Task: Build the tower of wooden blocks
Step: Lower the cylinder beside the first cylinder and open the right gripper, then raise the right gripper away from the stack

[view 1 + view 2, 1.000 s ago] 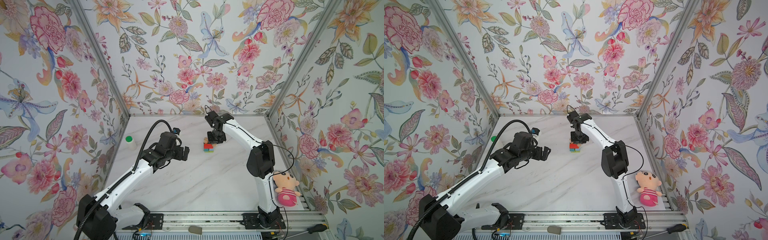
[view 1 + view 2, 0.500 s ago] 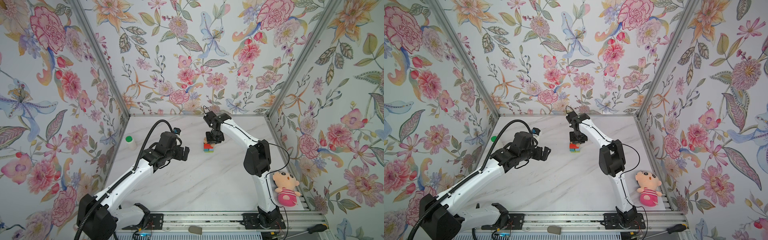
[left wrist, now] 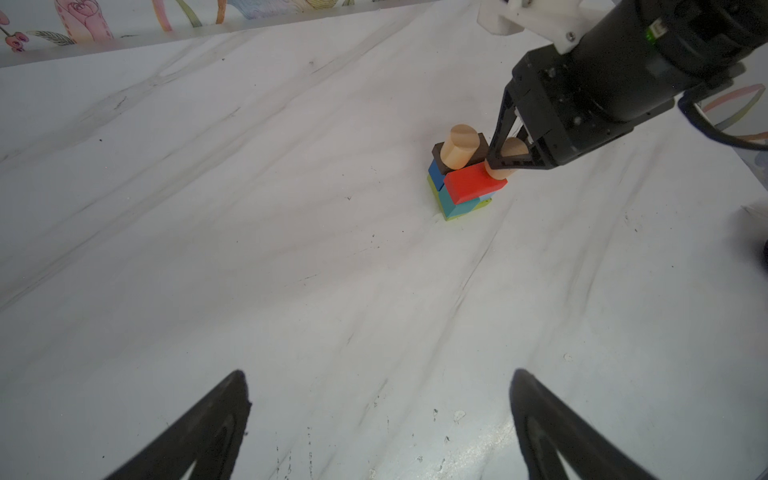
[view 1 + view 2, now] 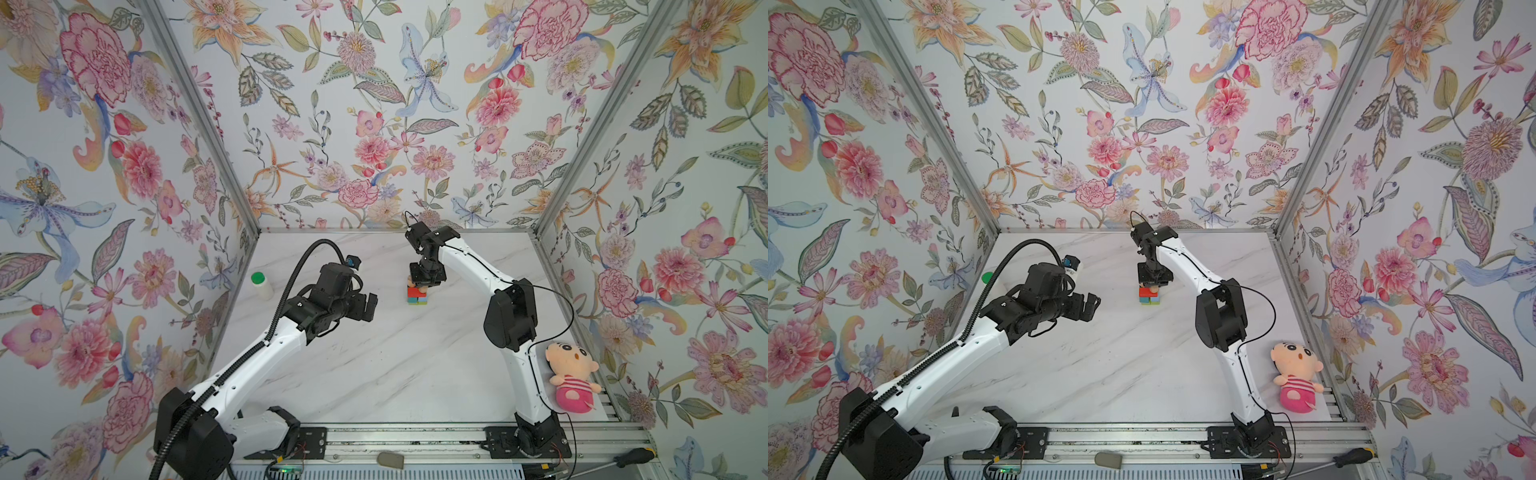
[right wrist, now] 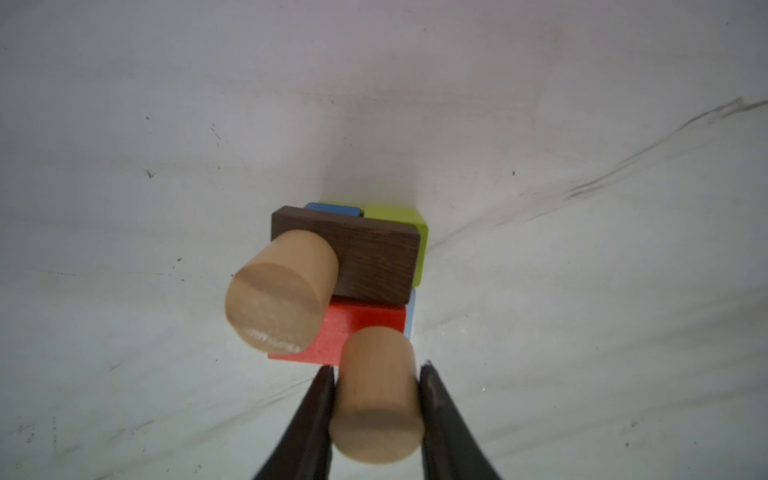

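A green-capped white bottle [image 4: 262,284] stands upright by the left wall on the marble desk [image 4: 395,365]; a pink plush doll [image 4: 571,380] lies at the desk's near right edge; a black-handled screwdriver [image 4: 631,457] rests at the near right corner; floral wallpaper [image 4: 374,104] covers the walls.

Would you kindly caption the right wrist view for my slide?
Right gripper holds a tan cylinder at the red block; a second cylinder stands on the dark-brown block.
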Controlling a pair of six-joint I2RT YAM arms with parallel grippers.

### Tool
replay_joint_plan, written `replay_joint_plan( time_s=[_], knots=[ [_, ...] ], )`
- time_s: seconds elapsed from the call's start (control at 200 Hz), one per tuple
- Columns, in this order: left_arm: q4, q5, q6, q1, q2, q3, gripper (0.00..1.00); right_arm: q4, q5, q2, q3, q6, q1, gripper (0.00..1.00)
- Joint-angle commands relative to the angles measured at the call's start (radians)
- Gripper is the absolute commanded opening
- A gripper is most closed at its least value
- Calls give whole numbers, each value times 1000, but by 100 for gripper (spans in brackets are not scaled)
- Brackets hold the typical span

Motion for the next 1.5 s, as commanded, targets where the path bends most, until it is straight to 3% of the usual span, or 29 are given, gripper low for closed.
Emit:
replay_joint_plan(
  time_s=[0.0, 0.656, 0.821, 1.171, 1.281, 1.376, 1.491],
  knots=[
    [-25, -4, 30, 17, 10, 34, 99, -23, -9, 16, 28, -11, 0, 33],
    [-28, 5, 51, 36, 42, 54, 99, -56, -18, 60, 92, -19, -4, 36],
    [-30, 9, 53, 39, 45, 55, 99, -58, -17, 60, 89, -21, -5, 41],
    [-32, 5, 50, 46, 49, 67, 99, -58, -25, 12, 100, -23, -6, 60],
    [-33, -5, 51, 48, 48, 74, 99, -58, -22, -37, 104, -30, -9, 73],
    [-37, -25, 56, 51, 44, 85, 99, -64, -29, -85, 104, -33, -17, 92],
    [-45, -59, 67, 65, 32, 102, 99, -71, -34, -157, 83, -33, -34, 99]
  ],
)
